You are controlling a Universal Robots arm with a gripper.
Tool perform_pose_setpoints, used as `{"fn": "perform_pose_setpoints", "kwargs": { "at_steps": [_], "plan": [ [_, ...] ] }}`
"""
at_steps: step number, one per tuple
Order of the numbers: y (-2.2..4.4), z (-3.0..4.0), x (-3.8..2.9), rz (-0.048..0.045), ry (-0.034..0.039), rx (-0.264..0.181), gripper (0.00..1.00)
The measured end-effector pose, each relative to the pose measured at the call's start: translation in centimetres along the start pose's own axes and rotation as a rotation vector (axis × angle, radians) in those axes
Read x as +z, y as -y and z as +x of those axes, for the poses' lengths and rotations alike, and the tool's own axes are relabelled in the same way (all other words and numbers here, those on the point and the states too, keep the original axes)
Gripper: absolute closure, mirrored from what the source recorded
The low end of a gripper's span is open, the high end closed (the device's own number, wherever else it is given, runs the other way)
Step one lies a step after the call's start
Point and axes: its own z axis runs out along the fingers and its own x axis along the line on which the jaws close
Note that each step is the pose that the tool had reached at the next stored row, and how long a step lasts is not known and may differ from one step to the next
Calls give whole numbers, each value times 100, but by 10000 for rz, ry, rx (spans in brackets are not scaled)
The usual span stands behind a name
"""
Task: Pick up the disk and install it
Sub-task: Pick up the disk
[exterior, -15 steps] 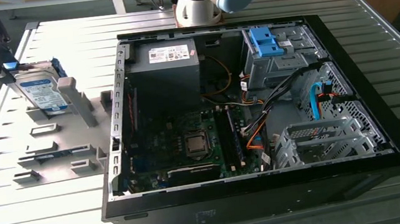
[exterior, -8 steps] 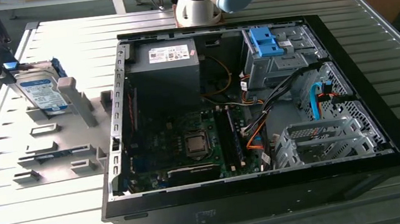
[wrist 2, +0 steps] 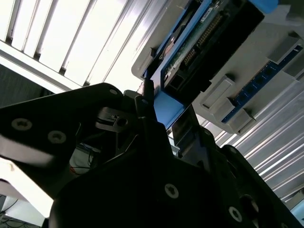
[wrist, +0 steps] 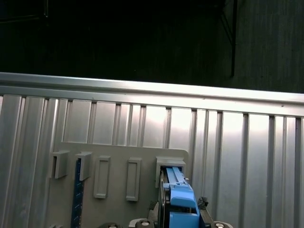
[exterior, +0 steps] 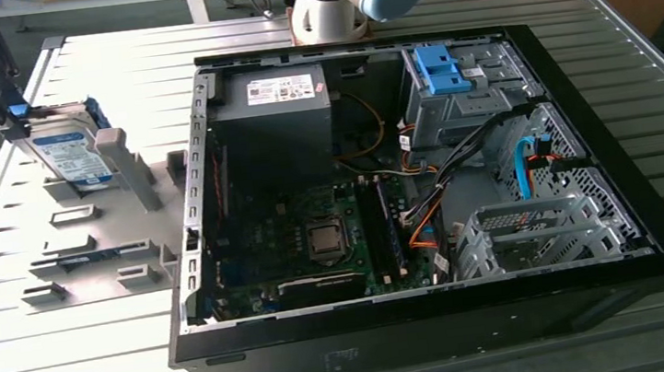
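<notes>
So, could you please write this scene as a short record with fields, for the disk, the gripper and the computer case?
disk: standing upright on the grey fixture plate, to the exterior view's left of the case
gripper: at the disk's upper end
case: open, lying on the slatted table
blue bracket: inside the case
task state: disk not yet in the case

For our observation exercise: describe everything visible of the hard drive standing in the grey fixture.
The hard drive is a flat silver-grey metal slab with a blue-and-white label and blue plastic carrier rails. It stands on edge in the grey fixture plate on the exterior view's left, outside the computer case. The second wrist view shows its circuit board underside. The end effector is at its upper end.
</notes>
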Motion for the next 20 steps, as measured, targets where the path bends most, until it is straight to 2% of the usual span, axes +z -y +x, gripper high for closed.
{"fn": "perform_pose_setpoints", "kwargs": {
  "at_steps": [3,10,11,15,20],
  "plan": [
    [1,1,32,3,1,76,58],
    [1,2,45,9,4,132,56],
    [1,2,53,7,4,149,50],
    [2,3,91,7,4,227,50],
    [2,3,106,6,4,274,52]
  ]
}}
